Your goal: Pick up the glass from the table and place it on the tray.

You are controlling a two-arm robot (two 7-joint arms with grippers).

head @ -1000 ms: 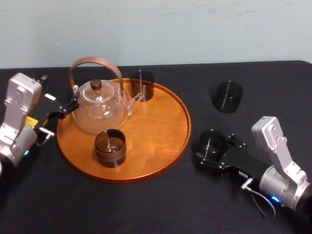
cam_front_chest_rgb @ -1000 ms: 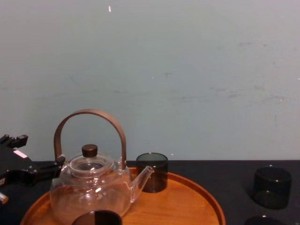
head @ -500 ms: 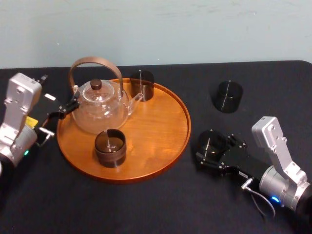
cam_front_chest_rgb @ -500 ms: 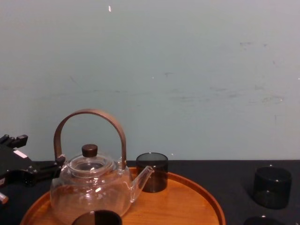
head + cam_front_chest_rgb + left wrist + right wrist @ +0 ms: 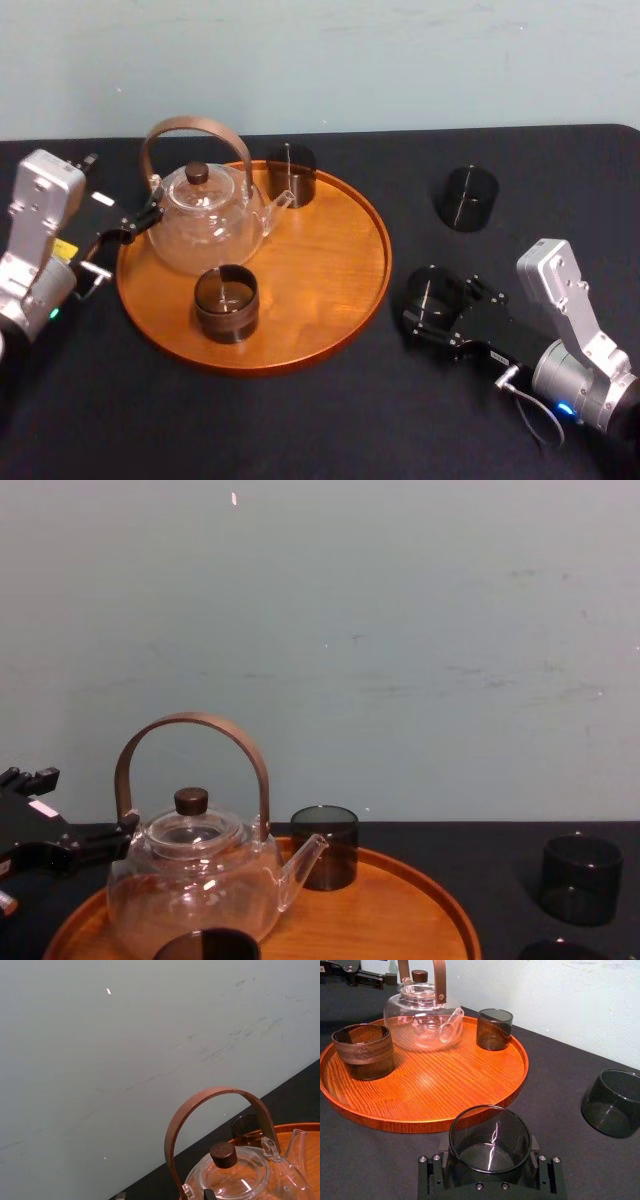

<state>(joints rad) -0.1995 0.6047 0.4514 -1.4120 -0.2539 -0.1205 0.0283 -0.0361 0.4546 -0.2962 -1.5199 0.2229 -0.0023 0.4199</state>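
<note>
The glass, dark and empty, is seen upright on the black bench, just beside the tray's right rim, not yet on the tray. It is held by the right gripper, whose fingers look clamped on its two sides low on the wall. Step judged: lift and carry over. The glass should be raised straight up enough to clear the low rim, kept level, then moved left onto the bare wood near the right side of the tray and set down before release. That landing patch is open. The teapot and two dark cups are stood farther left on the tray and should be avoided. A spare dark cup is sat farther back on the bench, out of the path. The left gripper is parked by the tray's left rim, close to the teapot.
</note>
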